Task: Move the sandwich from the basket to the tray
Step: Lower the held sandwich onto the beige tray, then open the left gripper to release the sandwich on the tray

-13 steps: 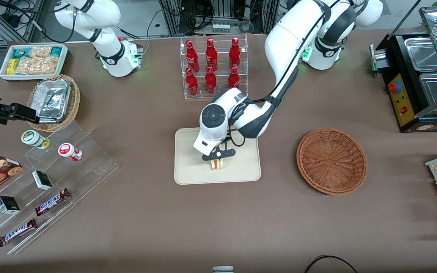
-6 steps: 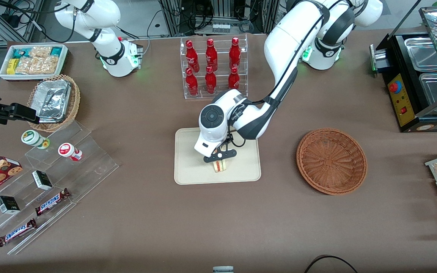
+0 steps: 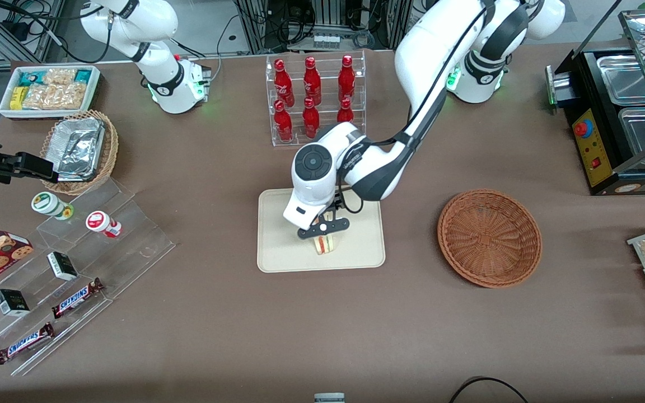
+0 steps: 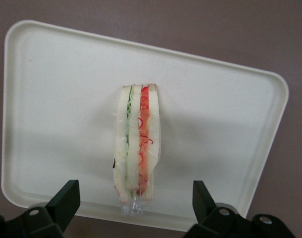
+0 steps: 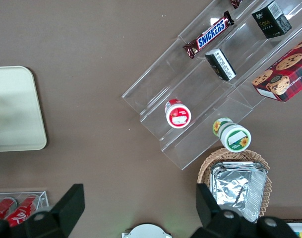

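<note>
1 sandwich (image 4: 137, 144) on tray (image 4: 56, 99), open pincer (image 4: 133, 208) above.

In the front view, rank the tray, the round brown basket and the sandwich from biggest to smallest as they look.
1. Tray, largest.
2. Basket, somewhat smaller, empty.
3. Sandwich, by far the smallest, standing on the tray.
The gripper hangs open just above the sandwich.

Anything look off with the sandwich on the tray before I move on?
Nothing stands out. The sandwich rests on the tray on its edge, filling stripes up, well inside the rim. The gripper hovers above it, fingers open and clear of the bread. The basket is empty.
</note>
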